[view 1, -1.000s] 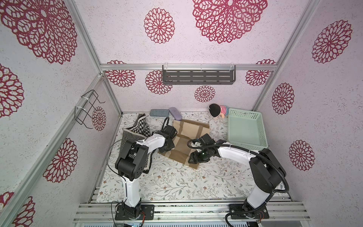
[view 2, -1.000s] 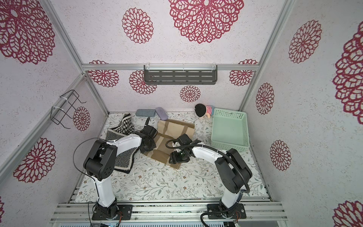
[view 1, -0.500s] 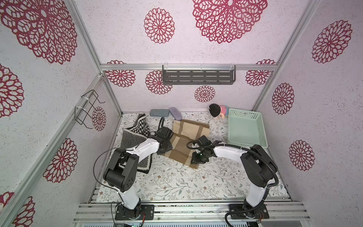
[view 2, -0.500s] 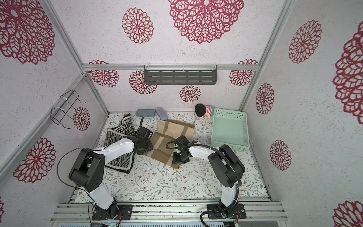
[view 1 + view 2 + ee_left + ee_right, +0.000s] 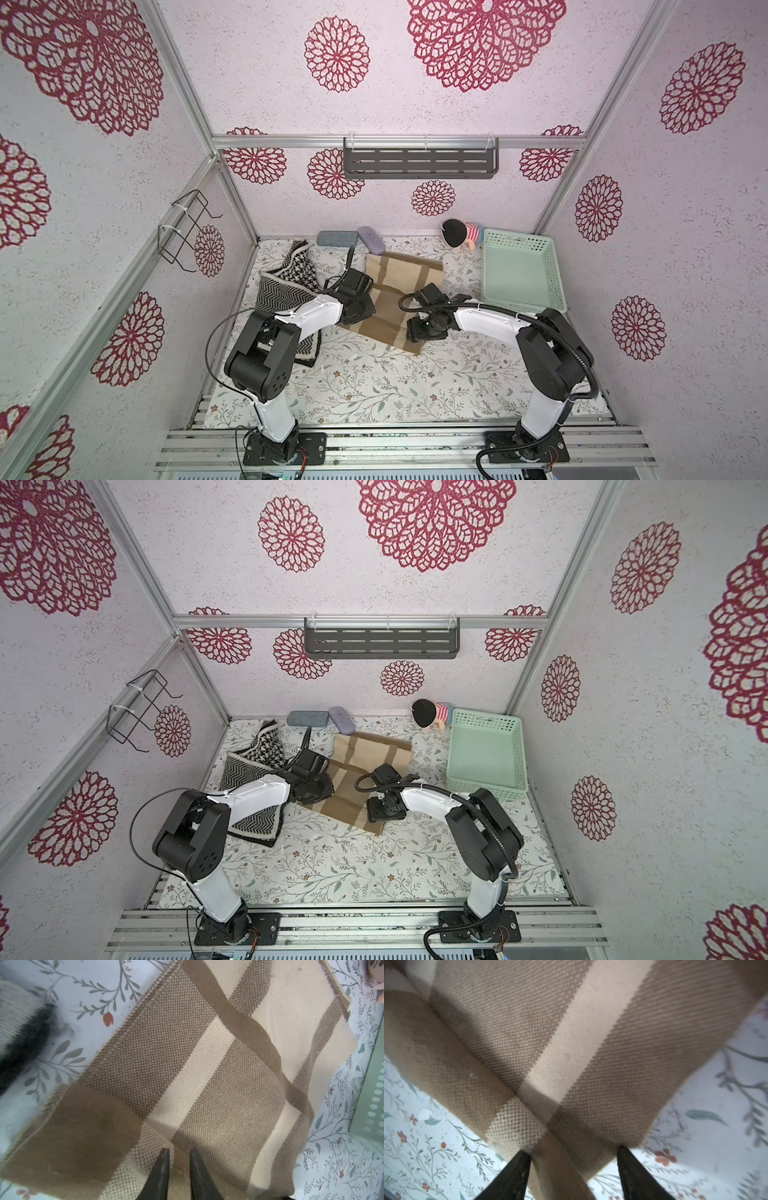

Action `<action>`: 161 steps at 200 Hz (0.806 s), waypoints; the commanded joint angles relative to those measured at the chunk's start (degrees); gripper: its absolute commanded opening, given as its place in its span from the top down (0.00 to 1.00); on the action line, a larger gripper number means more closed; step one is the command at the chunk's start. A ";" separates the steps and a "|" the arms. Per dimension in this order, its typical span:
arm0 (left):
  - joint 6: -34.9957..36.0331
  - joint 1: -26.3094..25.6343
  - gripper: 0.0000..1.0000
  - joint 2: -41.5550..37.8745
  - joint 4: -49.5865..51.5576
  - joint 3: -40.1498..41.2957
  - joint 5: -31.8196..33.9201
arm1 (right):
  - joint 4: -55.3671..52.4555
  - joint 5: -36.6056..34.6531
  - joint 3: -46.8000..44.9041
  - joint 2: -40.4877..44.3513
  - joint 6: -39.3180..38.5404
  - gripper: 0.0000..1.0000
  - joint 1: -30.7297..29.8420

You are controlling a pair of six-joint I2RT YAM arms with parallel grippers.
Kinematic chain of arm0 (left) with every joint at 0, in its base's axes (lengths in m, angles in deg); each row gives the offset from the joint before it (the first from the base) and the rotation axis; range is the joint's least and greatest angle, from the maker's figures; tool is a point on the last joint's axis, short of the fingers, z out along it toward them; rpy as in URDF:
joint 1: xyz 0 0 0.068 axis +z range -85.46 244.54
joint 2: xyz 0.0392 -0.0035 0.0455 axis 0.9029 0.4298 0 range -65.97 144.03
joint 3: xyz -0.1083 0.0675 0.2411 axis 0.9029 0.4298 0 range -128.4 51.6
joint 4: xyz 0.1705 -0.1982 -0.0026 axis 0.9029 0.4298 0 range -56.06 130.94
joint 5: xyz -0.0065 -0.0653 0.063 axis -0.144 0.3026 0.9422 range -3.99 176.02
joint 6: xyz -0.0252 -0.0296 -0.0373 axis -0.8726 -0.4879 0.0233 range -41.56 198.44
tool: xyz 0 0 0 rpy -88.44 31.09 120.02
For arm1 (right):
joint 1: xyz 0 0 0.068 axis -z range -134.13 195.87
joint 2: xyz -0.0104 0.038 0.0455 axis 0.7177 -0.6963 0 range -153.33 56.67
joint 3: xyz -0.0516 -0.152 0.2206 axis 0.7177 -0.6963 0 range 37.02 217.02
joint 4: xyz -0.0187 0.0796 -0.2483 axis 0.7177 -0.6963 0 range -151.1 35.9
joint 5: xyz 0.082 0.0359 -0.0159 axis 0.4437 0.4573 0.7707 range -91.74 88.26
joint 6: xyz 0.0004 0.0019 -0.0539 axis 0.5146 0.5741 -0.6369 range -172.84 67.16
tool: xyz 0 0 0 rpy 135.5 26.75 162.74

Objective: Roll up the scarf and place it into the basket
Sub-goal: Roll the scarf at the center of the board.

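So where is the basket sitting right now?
In both top views the basket sits at the far right of the table, beside the plush doll and right of the tan scarf.

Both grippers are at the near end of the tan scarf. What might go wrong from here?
Only a small fold is turned at the near end of the tan scarf; the right gripper stands wide around it, so it may flop back flat.
The left gripper shows only a narrow gap; if it has no hold on the cloth, the roll could skew.
The left arm reaches over the black-and-white scarf, which might get dragged.
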 commanded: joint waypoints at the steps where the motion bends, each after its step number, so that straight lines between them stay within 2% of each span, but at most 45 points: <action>1: 0.25 0.67 0.79 1.20 -3.91 0.56 -0.91 | -3.19 -7.68 0.13 6.49 -1.88 0.32 -0.58; 17: 0.04 0.64 0.81 2.22 -4.61 0.76 -1.11 | -3.83 -12.52 0.52 8.25 -3.86 0.32 -3.10; 36: -0.22 0.77 0.82 3.25 -5.49 0.78 -1.46 | -4.62 -19.42 2.27 7.86 -7.55 0.32 -9.09; 61: -0.43 1.08 0.82 4.15 -6.39 0.88 -2.63 | -7.26 -28.68 7.29 1.49 -11.53 0.30 -17.45; 86: -0.08 1.56 0.82 4.81 -6.63 1.26 -2.99 | -8.36 -34.85 11.93 -5.69 -15.28 0.29 -22.80; 117: 0.08 2.58 0.82 5.14 -7.21 2.15 -4.12 | -7.49 -38.19 14.46 -11.55 -19.13 0.26 -24.83; 161: 0.78 2.82 0.82 5.17 -6.93 1.94 -4.66 | -1.51 -39.14 11.54 -13.65 -23.91 0.25 -23.75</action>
